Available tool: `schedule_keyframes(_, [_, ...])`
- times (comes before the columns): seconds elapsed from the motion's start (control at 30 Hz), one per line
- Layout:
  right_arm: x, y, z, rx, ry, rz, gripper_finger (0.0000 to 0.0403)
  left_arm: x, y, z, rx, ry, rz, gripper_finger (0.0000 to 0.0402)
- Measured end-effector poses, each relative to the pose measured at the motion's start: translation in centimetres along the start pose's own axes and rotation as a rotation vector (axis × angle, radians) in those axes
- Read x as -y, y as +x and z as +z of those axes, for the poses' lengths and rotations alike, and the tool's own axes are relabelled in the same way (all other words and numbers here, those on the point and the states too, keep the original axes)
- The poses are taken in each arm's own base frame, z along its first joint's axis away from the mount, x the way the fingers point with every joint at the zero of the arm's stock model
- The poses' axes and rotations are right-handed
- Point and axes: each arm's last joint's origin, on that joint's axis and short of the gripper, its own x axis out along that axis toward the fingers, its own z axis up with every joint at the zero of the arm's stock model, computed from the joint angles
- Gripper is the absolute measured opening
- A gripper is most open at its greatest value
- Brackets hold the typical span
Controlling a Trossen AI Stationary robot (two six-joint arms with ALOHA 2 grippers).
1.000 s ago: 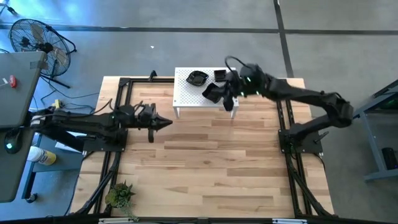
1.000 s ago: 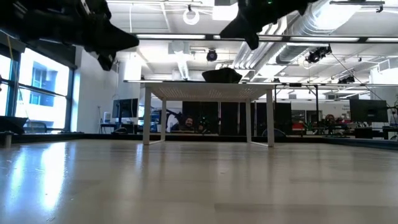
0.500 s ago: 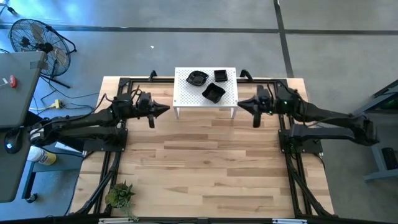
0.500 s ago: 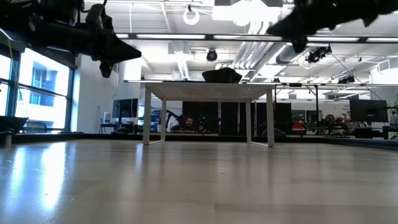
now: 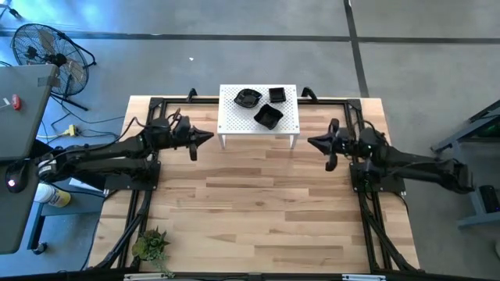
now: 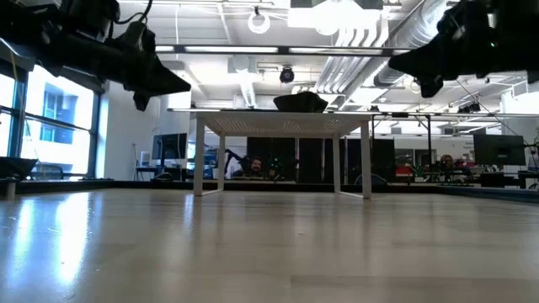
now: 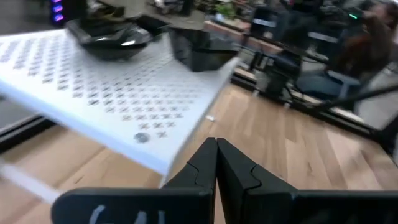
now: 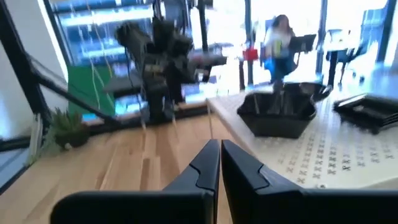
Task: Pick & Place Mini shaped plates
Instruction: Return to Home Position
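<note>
One camera looks straight down on the table, one level across it, two ride the wrists close in — all four share the white rack.

The left arm reaches inward, nearly level. The left end effector has its fingers pressed together, empty. The right arm mirrors it, and the right end effector is likewise closed and empty, well apart.

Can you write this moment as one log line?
left gripper: shut, empty, beside rack | right gripper: shut, empty, beside rack | mini plates: three groups on rack
</note>
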Motion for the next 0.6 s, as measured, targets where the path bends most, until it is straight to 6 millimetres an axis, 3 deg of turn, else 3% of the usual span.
schedule_keyframes(0.23, [0.1, -2.0, -3.2, 0.093, 0.012, 0.008, 0.0012, 0.5, -1.2, 0.5, 0.017, 0.104, -0.073, 0.0001])
schedule_keyframes(0.5, [0.0, -3.0, -3.3, 0.095, -0.047, -0.003, 0.0012, 0.7, -3.3, 0.7, 0.039, 0.134, -0.032, 0.0001])
schedule_keyframes(0.6, [0.0, -3.2, -3.5, 0.080, -0.046, -0.015, 0.0012, 0.5, -3.7, -0.3, 0.085, 0.132, -0.018, 0.0001])
